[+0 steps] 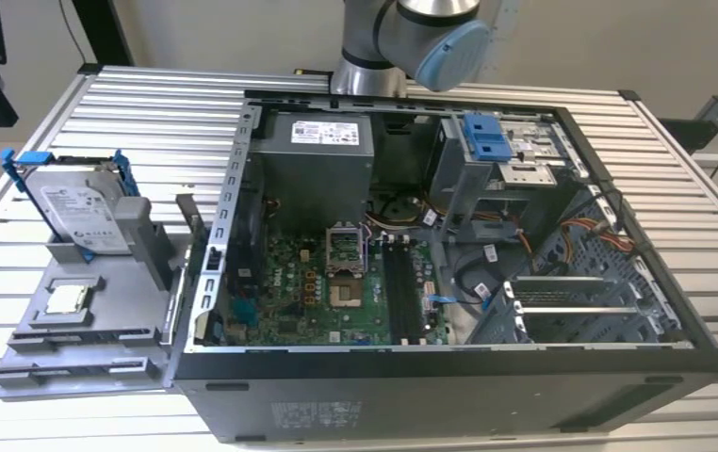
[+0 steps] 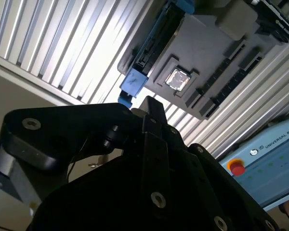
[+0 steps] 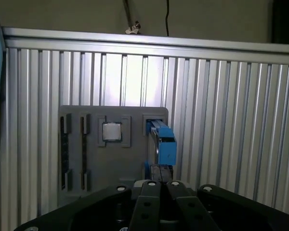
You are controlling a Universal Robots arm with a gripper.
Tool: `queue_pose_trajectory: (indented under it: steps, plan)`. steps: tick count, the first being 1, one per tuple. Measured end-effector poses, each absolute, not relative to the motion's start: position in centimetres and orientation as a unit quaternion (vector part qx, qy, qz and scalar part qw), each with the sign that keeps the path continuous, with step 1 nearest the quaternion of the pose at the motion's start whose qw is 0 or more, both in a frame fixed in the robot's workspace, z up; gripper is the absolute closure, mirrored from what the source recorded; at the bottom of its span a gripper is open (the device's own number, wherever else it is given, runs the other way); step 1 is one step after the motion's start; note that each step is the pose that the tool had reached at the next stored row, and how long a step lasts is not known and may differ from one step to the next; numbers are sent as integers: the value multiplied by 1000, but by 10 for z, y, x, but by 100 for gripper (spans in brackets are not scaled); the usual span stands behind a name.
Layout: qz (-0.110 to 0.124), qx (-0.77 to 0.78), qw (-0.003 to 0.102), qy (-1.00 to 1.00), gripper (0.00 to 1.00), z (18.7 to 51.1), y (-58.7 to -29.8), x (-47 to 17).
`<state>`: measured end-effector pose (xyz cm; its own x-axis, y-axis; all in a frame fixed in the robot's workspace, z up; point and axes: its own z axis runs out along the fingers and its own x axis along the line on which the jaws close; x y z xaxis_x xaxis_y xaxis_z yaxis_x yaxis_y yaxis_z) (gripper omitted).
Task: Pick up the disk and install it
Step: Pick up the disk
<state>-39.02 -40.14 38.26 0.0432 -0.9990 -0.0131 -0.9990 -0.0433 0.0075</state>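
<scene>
On holder: one disk, one chip

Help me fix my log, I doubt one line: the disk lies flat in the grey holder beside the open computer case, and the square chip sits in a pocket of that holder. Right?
Not flat: the exterior view shows the disk standing on edge in the grey holder. The rest holds: the holder is beside the open computer case, and the square chip sits in its pocket.
</scene>
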Motion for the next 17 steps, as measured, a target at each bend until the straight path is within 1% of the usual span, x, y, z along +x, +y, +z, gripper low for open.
queue_pose_trajectory:
  steps: [4,5,17]
  plan:
    - [7,-722,2,692,100,383,-401,-390]
    - [7,-722,2,692,0,383,-401,-390]
    - [7,-722,2,692,0,383,-401,-390]
